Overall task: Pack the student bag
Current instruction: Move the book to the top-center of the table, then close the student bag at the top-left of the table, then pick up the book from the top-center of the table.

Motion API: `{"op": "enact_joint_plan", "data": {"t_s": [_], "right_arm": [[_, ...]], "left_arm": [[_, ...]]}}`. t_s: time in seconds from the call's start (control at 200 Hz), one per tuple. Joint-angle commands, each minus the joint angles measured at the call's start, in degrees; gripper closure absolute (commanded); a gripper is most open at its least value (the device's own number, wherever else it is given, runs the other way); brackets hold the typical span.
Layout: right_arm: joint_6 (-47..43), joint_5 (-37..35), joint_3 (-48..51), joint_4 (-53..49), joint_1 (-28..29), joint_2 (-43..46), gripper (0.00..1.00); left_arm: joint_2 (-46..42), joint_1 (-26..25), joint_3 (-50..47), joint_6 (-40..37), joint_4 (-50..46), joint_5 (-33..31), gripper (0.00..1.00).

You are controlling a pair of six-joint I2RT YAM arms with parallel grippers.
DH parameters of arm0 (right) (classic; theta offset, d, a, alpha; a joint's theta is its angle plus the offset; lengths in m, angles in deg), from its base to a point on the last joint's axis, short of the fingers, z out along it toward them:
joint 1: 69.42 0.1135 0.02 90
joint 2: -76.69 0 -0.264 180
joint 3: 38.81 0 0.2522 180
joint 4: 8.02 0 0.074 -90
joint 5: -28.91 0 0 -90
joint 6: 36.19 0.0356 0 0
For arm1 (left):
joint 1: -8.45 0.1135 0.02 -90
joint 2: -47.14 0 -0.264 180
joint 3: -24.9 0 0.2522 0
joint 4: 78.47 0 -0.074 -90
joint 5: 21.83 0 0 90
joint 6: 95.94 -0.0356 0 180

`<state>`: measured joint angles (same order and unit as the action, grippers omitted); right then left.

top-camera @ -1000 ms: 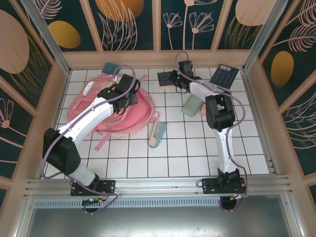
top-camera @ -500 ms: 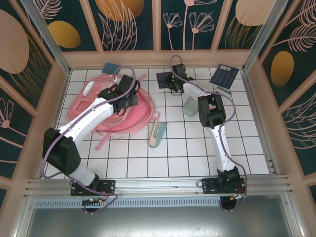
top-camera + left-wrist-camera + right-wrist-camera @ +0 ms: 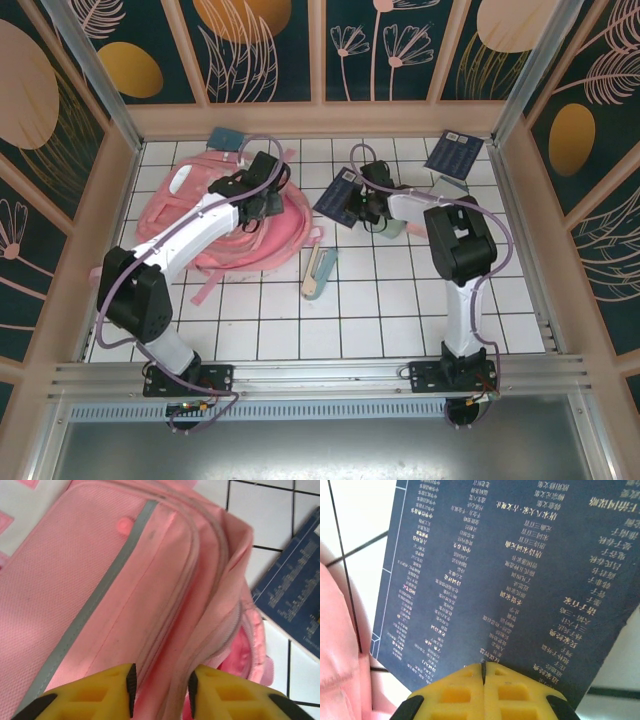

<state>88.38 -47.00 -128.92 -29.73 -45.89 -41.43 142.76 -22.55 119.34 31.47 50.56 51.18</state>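
Within the last second the right fingers (image 3: pixel 455 695), pinching the dark blue booklet (image 3: pixel 510 580), brought it beside the student bag (image 3: pixel 170 210) at the worktop (image 3: pixel 400 300) left. The left fingers (image 3: pixel 100 690) spread, seemingly letting its rim go, so loading looked near.

My white tiled table (image 3: pixel 400 300) carries a large soft pink fabric backpack (image 3: pixel 190 215) under my left claw (image 3: pixel 265 203), with a small dark teal booklet (image 3: pixel 222 136) beyond it. Right of my right claw (image 3: pixel 355 207) lies a pale green soft pouch (image 3: pixel 393 228). Nearer my bases is a teal-and-cream stapler, and far beyond a dark blue printed card (image 3: pixel 455 152). Whether the dark blue printed book (image 3: pixel 510 580) I pinch touches the tiles, I cannot tell.
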Motion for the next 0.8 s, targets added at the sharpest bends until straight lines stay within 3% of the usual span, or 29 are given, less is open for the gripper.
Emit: {"op": "enact_joint_plan", "data": {"t_s": [0.0,0.29,0.795], "right_arm": [[-3.8,0.3,0.5,-5.1,0.2,3.1,0.94],[0.4,-3.4,-0.8,-5.3,-1.2,6.7,0.66],[11.3,-7.4,1.8,-5.6,-3.0,3.0,0.57]], "left_arm": [[1.8,0.5,4.3,-1.3,5.9,4.6,0.60],[12.0,0.2,9.9,-3.3,18.0,20.5,0.58],[35.5,0.3,27.3,-7.0,14.5,17.0,0.58]]}}
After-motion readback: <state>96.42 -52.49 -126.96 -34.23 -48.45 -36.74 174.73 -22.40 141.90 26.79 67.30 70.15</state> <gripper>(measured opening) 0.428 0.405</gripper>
